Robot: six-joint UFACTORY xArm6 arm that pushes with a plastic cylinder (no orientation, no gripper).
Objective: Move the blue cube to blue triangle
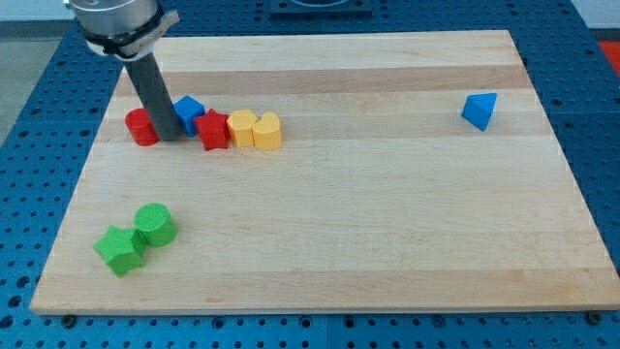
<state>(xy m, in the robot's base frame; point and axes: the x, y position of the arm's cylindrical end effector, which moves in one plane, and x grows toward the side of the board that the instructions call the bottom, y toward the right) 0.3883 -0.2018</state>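
The blue cube (189, 111) sits in a row of blocks at the view's upper left, pushed a little toward the top out of line. My tip (166, 135) is between the red cylinder (141, 127) and the blue cube, touching the cube's lower left side; the rod hides part of it. The blue triangle (480, 110) lies far off at the view's upper right.
A red star (213, 130), a yellow hexagon-like block (240, 127) and a yellow heart-like block (267, 131) continue the row to the right. A green star (119, 250) and a green cylinder (155, 225) sit at the lower left.
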